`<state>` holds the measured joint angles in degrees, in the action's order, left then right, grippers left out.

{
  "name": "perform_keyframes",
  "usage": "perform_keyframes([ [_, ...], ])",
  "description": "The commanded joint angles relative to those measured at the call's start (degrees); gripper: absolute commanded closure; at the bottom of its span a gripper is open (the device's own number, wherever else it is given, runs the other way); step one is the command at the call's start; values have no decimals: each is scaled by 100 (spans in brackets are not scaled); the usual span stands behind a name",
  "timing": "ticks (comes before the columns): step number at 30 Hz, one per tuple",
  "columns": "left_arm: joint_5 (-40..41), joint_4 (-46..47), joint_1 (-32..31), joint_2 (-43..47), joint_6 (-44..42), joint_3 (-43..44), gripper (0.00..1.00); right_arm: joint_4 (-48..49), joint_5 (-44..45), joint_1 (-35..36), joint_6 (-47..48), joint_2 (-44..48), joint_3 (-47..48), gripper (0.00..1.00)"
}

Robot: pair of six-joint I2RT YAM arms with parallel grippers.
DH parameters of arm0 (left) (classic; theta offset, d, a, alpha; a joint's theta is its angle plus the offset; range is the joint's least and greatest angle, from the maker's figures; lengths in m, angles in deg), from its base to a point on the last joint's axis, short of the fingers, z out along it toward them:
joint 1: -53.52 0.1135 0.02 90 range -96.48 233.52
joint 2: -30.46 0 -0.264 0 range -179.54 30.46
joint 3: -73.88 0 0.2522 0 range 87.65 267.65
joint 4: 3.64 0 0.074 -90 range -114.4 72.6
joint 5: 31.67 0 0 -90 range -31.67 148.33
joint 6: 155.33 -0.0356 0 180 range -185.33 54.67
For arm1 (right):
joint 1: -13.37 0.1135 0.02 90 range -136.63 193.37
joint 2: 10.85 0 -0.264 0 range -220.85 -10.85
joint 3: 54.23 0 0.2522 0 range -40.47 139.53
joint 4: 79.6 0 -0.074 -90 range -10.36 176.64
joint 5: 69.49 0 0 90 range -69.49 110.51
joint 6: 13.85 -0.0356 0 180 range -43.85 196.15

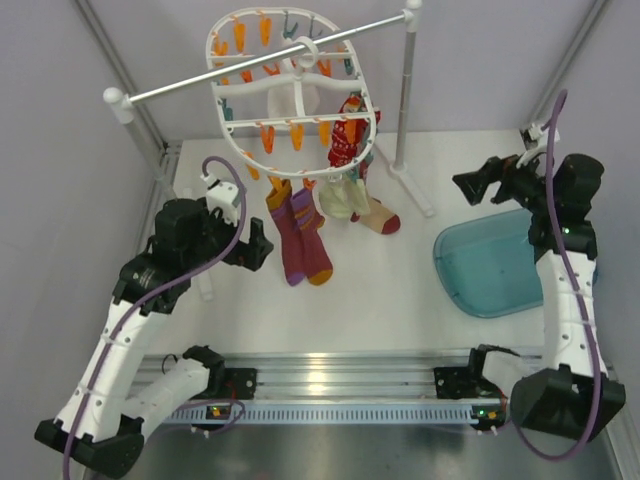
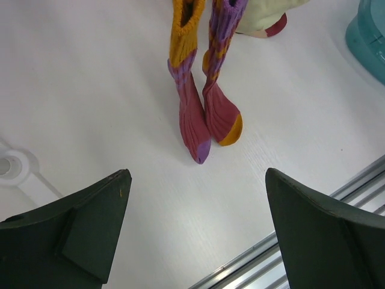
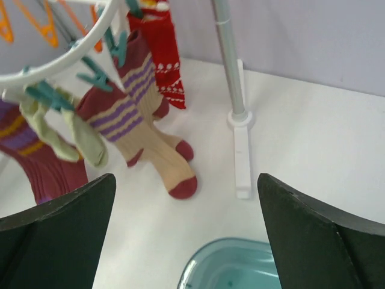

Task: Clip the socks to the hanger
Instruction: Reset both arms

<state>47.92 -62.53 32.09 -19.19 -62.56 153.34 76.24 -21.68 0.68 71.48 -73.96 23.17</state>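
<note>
Pair of cream-beige striped socks (image 3: 157, 155) clipped on white oval plastic hanger (image 1: 222, 98), both tools empty.
Hung from teal clips (image 3: 91, 73) at hanger's near-right rim, reddish toes down at white table (image 1: 400, 300), just right of maroon-purple socks (image 1: 300, 240). Wide open, gripping nothing: left tool (image 2: 197, 176) near maroon pair, right tool (image 3: 186, 179) right of hanger, by teal plastic tub (image 1: 490, 268).
</note>
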Motion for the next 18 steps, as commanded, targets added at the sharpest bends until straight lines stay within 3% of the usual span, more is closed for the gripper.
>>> perform_keyframes([
  [1,57,-146,165,350,-406,-126,2,-1464,-561,-41,1614,641,-307,0],
  [5,223,-199,376,631,-636,-241,2,-2097,-649,-41,2066,1431,-729,0],
  [11,654,-216,552,1044,-865,-513,2,-2020,-685,-41,2005,2346,-1406,0],
  [18,821,-94,851,1150,-778,-478,2,-1739,-694,-14,1461,2321,-1574,0],
])
